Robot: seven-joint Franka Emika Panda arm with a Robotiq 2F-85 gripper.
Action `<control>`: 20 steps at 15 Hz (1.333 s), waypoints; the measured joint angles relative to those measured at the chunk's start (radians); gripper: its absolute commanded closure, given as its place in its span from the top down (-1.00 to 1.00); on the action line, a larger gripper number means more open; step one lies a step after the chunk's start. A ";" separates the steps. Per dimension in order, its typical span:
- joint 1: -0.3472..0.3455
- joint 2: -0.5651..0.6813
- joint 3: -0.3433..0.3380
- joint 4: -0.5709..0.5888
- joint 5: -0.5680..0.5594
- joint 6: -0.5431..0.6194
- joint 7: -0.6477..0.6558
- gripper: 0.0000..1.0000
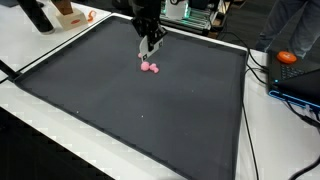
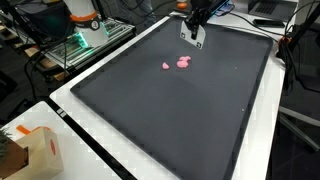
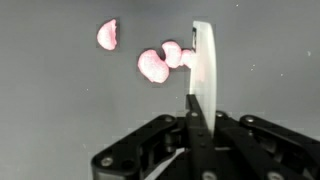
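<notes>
My gripper is shut on a thin white flat strip that sticks out past the fingertips. In the wrist view, a cluster of pink lumps lies on the dark mat just left of the strip's tip and below it. A smaller pink piece lies apart, farther left. In both exterior views the gripper hangs over the far part of the black mat. The pink lumps lie just in front of it, and the small piece is beside them.
The mat covers a white table. An orange object and cables lie past one side, with a dark device. A cardboard box stands at a near corner. Equipment with green lights stands beyond the mat's edge.
</notes>
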 measured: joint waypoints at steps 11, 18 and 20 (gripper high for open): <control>0.131 0.040 0.056 0.177 -0.241 -0.243 0.001 -0.93; 0.130 0.047 0.057 0.182 -0.244 -0.243 -0.002 -0.93; 0.130 0.047 0.057 0.183 -0.244 -0.243 -0.003 -0.93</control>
